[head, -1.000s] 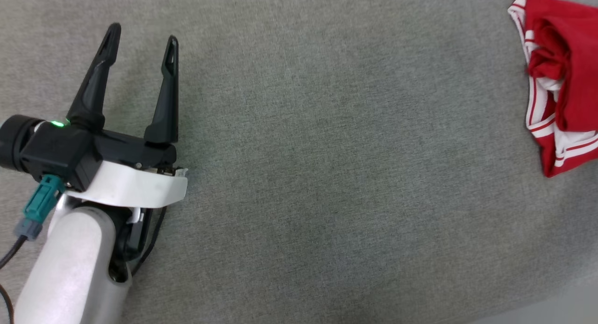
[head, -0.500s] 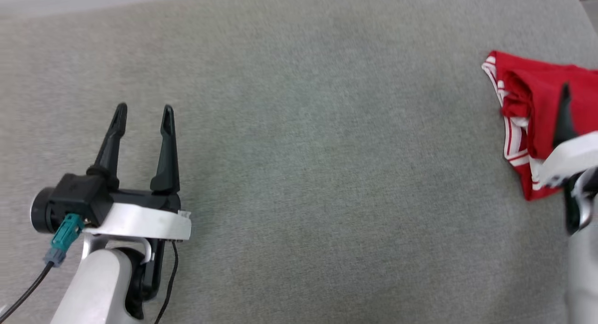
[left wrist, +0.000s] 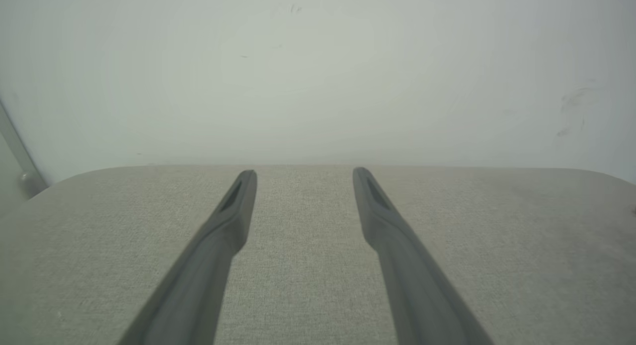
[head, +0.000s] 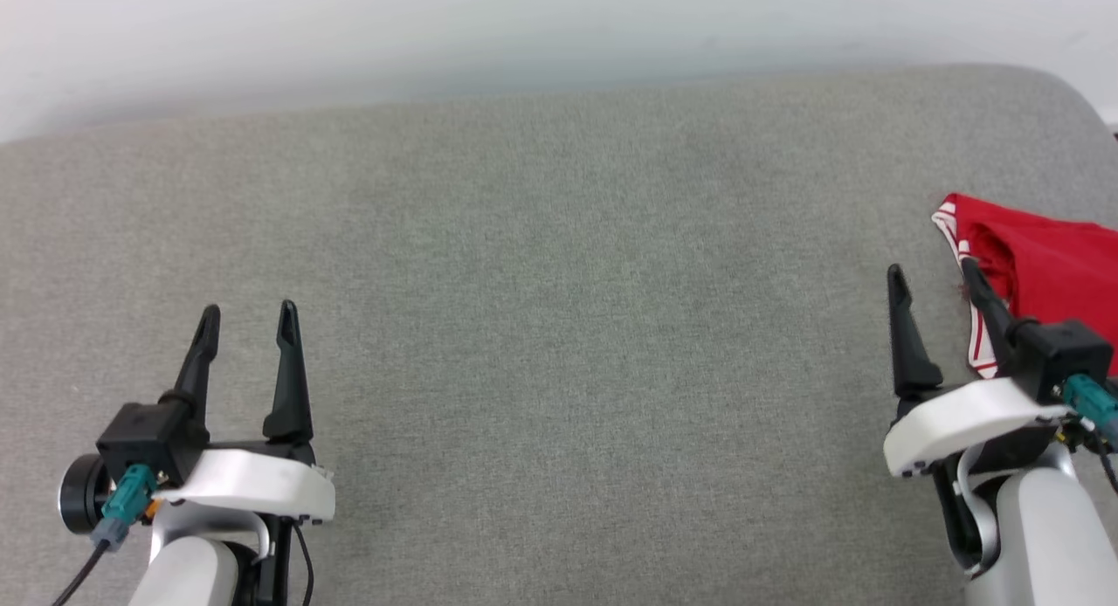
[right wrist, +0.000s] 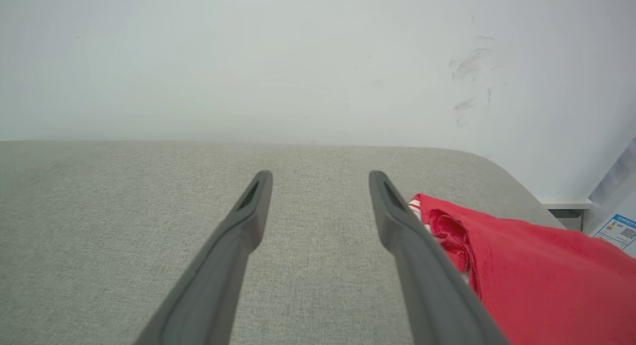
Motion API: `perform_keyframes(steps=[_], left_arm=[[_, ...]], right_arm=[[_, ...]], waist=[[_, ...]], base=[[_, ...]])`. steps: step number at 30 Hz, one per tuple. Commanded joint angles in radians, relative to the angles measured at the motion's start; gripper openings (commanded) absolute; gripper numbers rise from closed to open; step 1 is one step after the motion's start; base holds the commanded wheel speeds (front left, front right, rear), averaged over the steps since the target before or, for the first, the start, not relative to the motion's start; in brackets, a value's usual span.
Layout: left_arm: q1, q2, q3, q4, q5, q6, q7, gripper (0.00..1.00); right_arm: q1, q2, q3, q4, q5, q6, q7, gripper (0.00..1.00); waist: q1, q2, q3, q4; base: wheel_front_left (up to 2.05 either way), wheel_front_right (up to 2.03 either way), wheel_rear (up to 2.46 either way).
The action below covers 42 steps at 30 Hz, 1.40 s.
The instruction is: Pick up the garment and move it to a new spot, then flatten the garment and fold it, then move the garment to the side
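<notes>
The garment (head: pixel 1048 257), red with red-and-white striped trim, lies folded at the far right of the grey cushioned surface (head: pixel 559 309); the right wrist view has the garment (right wrist: pixel 536 275) just right of the fingers. My right gripper (head: pixel 933 278) stands open at the lower right, its outer finger in front of the garment's left edge, nothing between its fingers. In its own wrist view the right gripper (right wrist: pixel 320 178) points over bare fabric. My left gripper (head: pixel 247 316) is open at the lower left, far from the garment, and the left gripper (left wrist: pixel 304 175) holds nothing.
A pale wall (head: pixel 524 30) rises behind the surface's far edge. The surface's rounded right corner (head: pixel 1057 91) lies just beyond the garment. A white box with a blue label (right wrist: pixel 616 225) stands off the right edge.
The head camera has tilted up, bringing the wall and the right gripper into view. Both grippers stay open; the garment lies where it was.
</notes>
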Motion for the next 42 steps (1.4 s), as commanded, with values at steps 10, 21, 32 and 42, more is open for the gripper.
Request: perform_keyframes(steps=[10, 21, 32, 42], left_arm=[[0.068, -0.007, -0.018, 0.065, 0.011, -0.022, -0.009, 1.0], [0.084, -0.021, -0.033, 0.098, 0.016, -0.04, -0.01, 1.0], [0.068, -0.012, -0.027, 0.103, 0.014, -0.049, -0.011, 1.0], [0.067, -0.008, -0.033, 0.099, 0.008, -0.049, -0.006, 1.0]], right_arm=[[0.181, 0.007, 0.061, -0.22, 0.006, -0.001, 0.053, 1.0], [0.249, 0.008, 0.075, -0.315, 0.022, -0.001, 0.112, 1.0], [0.23, 0.008, 0.085, -0.303, 0.032, -0.001, 0.102, 1.0], [0.231, 0.008, 0.085, -0.297, 0.04, -0.001, 0.088, 1.0]], waist=[[0.0001, 0.0, -0.111, -0.002], [0.0001, 0.0, -0.14, 0.001], [0.0001, 0.0, -0.134, 0.003], [0.0001, 0.0, -0.13, 0.009]], base=[[0.0, 0.0, 0.0], [0.0, 0.0, 0.0], [0.0, 0.0, 0.0], [0.0, 0.0, 0.0]])
